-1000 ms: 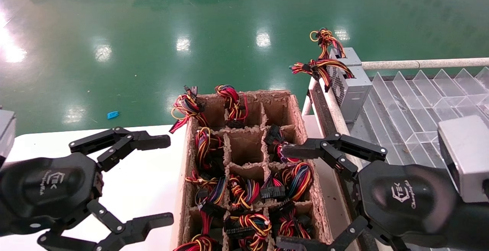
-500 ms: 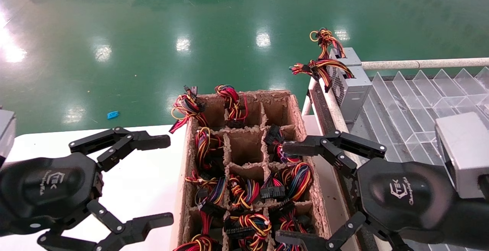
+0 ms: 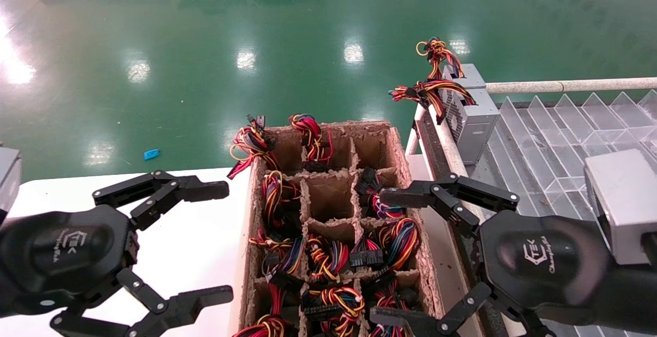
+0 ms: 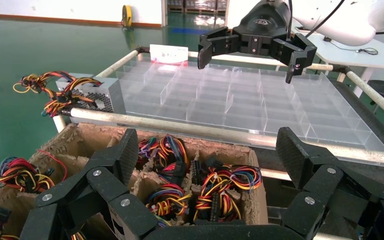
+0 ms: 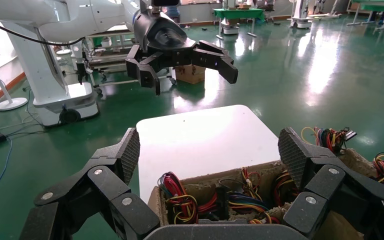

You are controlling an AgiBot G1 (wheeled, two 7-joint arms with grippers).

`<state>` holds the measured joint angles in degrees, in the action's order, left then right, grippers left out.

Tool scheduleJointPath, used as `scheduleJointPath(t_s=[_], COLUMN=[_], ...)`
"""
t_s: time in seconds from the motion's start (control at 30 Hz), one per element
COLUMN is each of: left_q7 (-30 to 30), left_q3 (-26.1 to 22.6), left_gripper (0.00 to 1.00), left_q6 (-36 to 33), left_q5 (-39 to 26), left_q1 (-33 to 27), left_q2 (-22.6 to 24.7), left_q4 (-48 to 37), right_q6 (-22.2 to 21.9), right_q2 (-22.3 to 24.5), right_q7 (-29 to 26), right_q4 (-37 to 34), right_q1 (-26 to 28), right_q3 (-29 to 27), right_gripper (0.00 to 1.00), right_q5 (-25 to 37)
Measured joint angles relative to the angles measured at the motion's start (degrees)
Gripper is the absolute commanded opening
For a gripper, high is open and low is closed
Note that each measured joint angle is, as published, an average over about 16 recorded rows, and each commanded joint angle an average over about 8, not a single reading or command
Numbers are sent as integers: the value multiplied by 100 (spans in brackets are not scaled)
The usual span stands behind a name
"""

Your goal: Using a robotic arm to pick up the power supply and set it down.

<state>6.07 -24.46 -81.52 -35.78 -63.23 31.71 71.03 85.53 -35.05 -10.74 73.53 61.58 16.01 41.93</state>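
A brown pulp-cardboard divided crate (image 3: 398, 147) sits at lower centre of the head view; most cells hold bundles of red, yellow, orange and black wires (image 3: 392, 237), while the middle cell is bare. Two small grey metal power supply boxes stand at upper right, in the far corner of the clear plastic compartment tray (image 3: 564, 121). The black right claw gripper (image 3: 382, 257) hangs splayed over the crate's right edge, holding nothing. The black left claw gripper (image 3: 220, 239) hovers released above the white table (image 3: 205, 244) at lower left.

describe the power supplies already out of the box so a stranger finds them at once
Start at the clear divided tray right of the cardboard crate. At its far corner by the rail stand two grey power supplies, side by side; their wire bundles spill outward.
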Motion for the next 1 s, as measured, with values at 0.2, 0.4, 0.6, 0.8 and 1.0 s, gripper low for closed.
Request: scheduleJointPath(t_s=[0.2, 0.4, 0.6, 0.8, 1.0], left_q7=[0, 0, 0, 0, 0], left_q3=[0, 0, 0, 0, 0], left_gripper=[100, 100, 100, 100, 100], left_q6=[0, 0, 0, 0, 0], left_q5=[0, 0, 0, 0, 0], left_q1=[0, 0, 0, 0, 0], left_q2=[0, 0, 0, 0, 0], left_q4=[0, 0, 0, 0, 0], right_q6=[-2, -5, -7, -8, -9], right_q2=[-2, -2, -3, -3, -3], right_q7=[1, 1, 2, 2, 2], right_q4=[0, -1, -1, -1, -1], right_q1=[2, 3, 3, 3, 3], right_q3=[0, -1, -1, -1, -1], right_gripper=[100, 100, 100, 100, 100], right_q5=[3, 5, 5, 6, 6])
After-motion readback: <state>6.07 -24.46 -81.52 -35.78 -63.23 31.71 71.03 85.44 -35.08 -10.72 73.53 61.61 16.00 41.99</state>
